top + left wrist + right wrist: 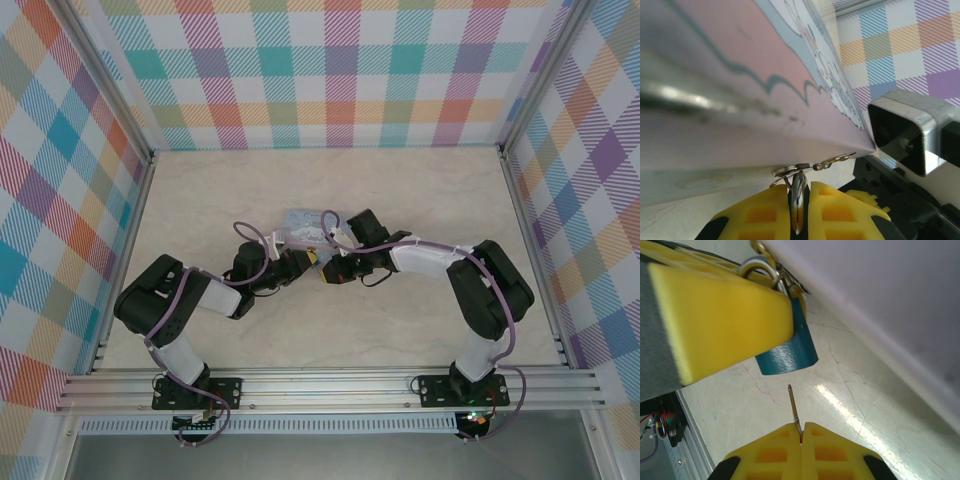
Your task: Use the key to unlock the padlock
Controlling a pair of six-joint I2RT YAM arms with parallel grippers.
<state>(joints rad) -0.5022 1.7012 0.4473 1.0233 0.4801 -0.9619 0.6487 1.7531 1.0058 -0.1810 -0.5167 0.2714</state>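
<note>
Left fingers [760,215] clamped the tiny blue silver-shackled padlock [787,352]; right fingers [835,452] pinched the thin grey metal key [794,407], tip just short of it.

Both arms fold inward, left pincer [799,189] and right pincer [801,432] clamped.

The padlock [787,352] between the fingers [715,315] of the left gripper [799,195] has a blue painted body, finely grained, faintly glossy; its shackle [756,261] is polished metal; the key [794,407] between the fingers of the right gripper [801,432] is thin dull-grey metal; those fingers are matt yellow plastic; the table [860,405] beneath them is glossy, marble-veined; the tin [765,75] above the left fingers is smooth, printed.
</note>
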